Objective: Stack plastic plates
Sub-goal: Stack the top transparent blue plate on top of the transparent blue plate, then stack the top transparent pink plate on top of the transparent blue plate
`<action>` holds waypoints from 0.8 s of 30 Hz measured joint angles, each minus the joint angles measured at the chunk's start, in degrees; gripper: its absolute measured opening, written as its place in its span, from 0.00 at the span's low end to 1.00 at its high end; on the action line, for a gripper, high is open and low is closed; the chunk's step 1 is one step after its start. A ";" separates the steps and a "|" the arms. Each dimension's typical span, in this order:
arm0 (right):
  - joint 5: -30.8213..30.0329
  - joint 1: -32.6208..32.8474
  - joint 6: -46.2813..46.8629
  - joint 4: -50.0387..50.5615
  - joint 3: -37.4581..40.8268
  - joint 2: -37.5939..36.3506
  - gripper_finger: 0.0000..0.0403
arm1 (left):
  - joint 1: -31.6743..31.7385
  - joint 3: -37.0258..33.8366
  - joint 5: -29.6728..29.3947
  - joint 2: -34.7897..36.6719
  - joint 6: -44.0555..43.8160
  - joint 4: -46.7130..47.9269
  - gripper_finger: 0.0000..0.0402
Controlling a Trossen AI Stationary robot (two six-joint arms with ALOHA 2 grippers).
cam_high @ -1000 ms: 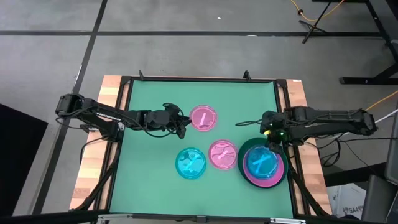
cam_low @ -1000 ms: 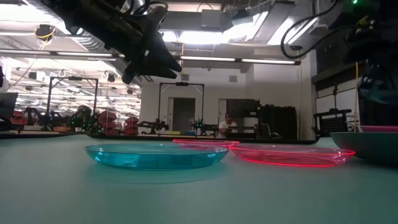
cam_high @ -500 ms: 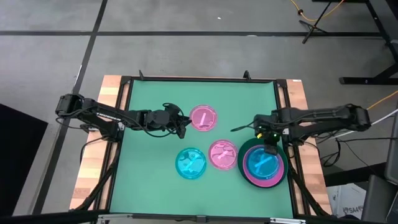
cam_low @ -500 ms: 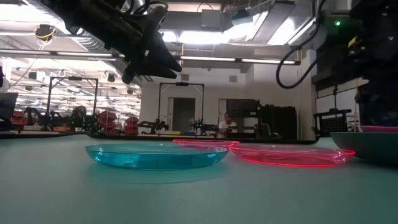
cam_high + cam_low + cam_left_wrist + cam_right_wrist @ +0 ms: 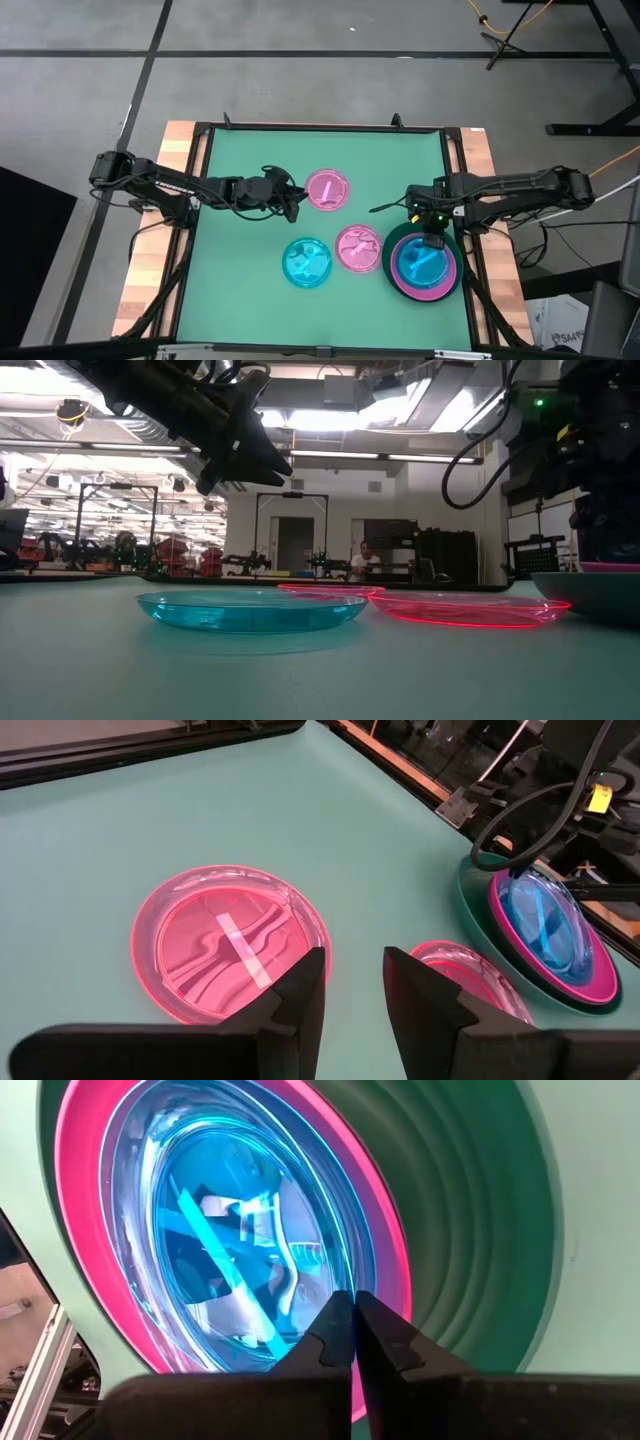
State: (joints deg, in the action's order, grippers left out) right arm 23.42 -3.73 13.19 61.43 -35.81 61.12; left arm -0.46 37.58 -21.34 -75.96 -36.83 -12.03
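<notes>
A stack stands at the table's near right: a large dark green plate [image 5: 389, 262] carries a hot pink plate [image 5: 424, 294] with a translucent cyan plate [image 5: 418, 264] on top. My right gripper [image 5: 432, 240] is shut over the stack's far part, above the cyan plate [image 5: 230, 1230]. Three small plates lie flat on the mat: a pink one [image 5: 327, 189] at mid-table, a pink one [image 5: 357, 248] and a cyan one [image 5: 306, 262] nearer. My left gripper [image 5: 295, 205] hovers open and empty left of the far pink plate [image 5: 230, 940]. My right gripper points its shut fingers [image 5: 330, 1335] down at the cyan plate's far part [image 5: 290, 1295] on top of the stack. I cannot tell whether they touch it.
The green mat [image 5: 240, 160] is bordered by a black frame and wooden side strips [image 5: 172, 190]. Bare mat lies along the far edge and at the near left. Cables run by the right arm. In the low view a person [image 5: 366, 560] shows far back in the room.
My right gripper has turned a little over the stack and has come lower over it. The plates have stayed where they were.
</notes>
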 joint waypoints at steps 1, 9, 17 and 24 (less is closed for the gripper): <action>0.00 0.00 0.00 0.00 0.00 -0.02 0.00 | -0.01 0.00 0.01 0.00 -0.01 0.00 0.24; -0.02 0.00 -0.02 -0.02 0.00 -0.02 0.02 | 0.01 0.00 0.01 0.00 -0.01 0.00 0.24; -1.08 0.00 -0.02 -0.01 0.00 -0.02 0.16 | -0.01 0.00 0.02 0.00 -0.01 0.02 0.24; -2.89 0.00 -0.02 0.00 0.00 -0.02 0.20 | -0.01 0.00 0.01 0.00 -0.01 0.01 0.24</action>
State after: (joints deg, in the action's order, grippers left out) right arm 20.53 -3.73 13.17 61.43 -35.81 61.10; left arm -0.47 37.58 -21.33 -75.96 -36.84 -12.02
